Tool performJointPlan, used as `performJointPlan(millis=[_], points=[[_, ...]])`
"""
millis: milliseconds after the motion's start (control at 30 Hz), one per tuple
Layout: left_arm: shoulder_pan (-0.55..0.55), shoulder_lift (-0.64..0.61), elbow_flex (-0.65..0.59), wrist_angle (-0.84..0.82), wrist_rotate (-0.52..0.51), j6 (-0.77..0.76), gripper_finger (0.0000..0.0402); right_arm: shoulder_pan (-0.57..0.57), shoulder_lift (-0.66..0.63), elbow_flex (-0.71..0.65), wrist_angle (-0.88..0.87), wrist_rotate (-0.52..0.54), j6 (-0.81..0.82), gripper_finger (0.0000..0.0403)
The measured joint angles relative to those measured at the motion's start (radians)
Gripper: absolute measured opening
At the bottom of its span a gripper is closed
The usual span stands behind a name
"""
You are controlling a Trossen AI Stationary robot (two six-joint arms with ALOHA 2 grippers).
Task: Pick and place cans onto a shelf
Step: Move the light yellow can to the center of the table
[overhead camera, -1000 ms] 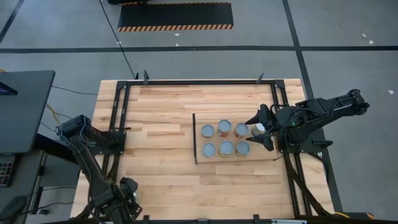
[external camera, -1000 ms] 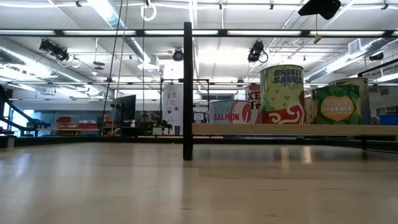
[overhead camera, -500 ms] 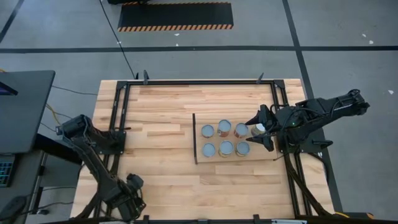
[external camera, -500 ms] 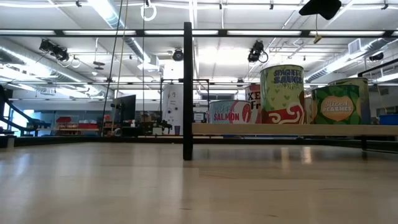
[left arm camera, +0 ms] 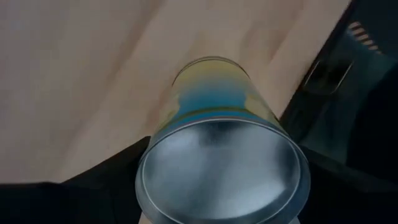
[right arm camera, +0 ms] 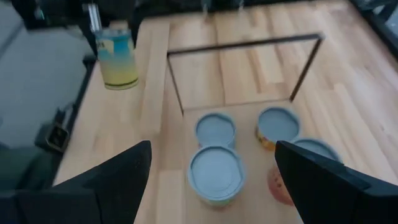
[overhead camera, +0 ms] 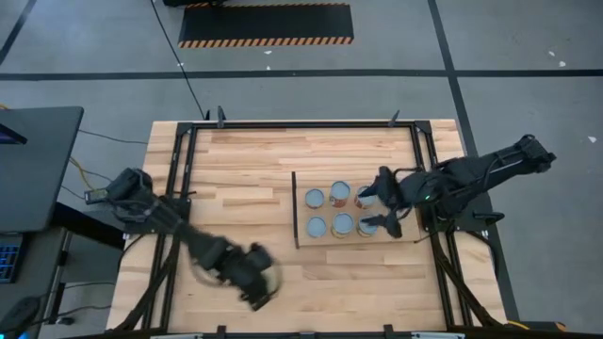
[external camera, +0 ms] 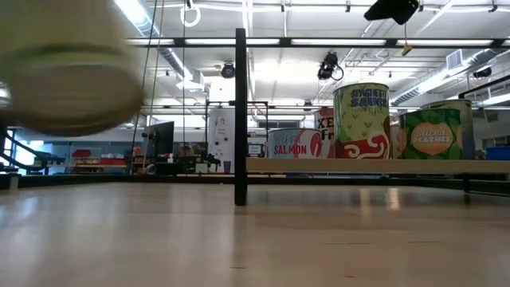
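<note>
Fingers on the left gripper [overhead camera: 256, 280] are clamped around a can [left arm camera: 217, 155] with a yellow and blue label; in the left wrist view its silvery top fills the lower middle of the frame, with dark finger [left arm camera: 112, 180] showing on both sides. From the high view that gripper sits low and left of centre in the frame, over the planked tabletop [overhead camera: 236, 169], well apart from the shelf [overhead camera: 396, 231]. It's motion-blurred there, so the can itself is hard to pick out from above. In the low view a big pale blurry shape fills the upper left corner, and I can't tell exactly what part it is.

The right gripper [overhead camera: 380, 201] is at the right end of the shelf, right of centre in the high view, and its fingers [right arm camera: 118, 171] are spread wide with nothing between them. In the right wrist view they frame the tins below.

Seven cans [overhead camera: 340, 191] stand upright on the shelf in two rows, of four and three, just right of the thin dark upright strip [overhead camera: 295, 209]. The low view shows labels along the shelf edge at right: salmon [external camera: 295, 143], a tall green sauce tin [external camera: 361, 119], and peaches [external camera: 434, 134].
</note>
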Motion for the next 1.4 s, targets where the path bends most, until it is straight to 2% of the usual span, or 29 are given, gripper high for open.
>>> performJointPlan(millis=[167, 300, 433, 533, 767, 967, 1267, 1400], points=[[0.130, 0.144, 0.208, -0.020, 0.045, 0.358, 0.0309, 0.051, 0.099, 0.018, -0.044, 0.011, -0.016, 0.0349], [0.170, 0.311, 0.447, -0.146, 0.071, 0.592, 0.0309, 0.102, 0.135, 0.049, -0.108, 0.019, -0.023, 0.0349], [0.175, 0.453, 0.652, -0.271, 0.065, 0.731, 0.0309, 0.153, 0.156, 0.050, -0.118, 0.037, 0.012, 0.0349], [0.173, 0.526, 0.733, -0.288, 0.064, 0.773, 0.0325, 0.186, 0.175, 0.050, -0.130, 0.058, 0.044, 0.0349], [0.171, 0.569, 0.726, -0.293, -0.003, 0.733, 0.0344, 0.236, 0.226, 0.050, -0.122, 0.077, 0.106, 0.0349], [0.151, 0.569, 0.716, -0.284, -0.018, 0.729, 0.0347, 0.293, 0.305, 0.050, -0.079, 0.066, 0.062, 0.0349], [0.139, 0.558, 0.716, -0.286, -0.069, 0.733, 0.0349, 0.315, 0.431, 0.050, 0.169, 0.078, 0.002, 0.0349], [0.127, 0.530, 0.719, -0.351, -0.102, 0.721, 0.0349, 0.317, 0.507, 0.051, 0.334, 0.107, -0.062, 0.0351]])
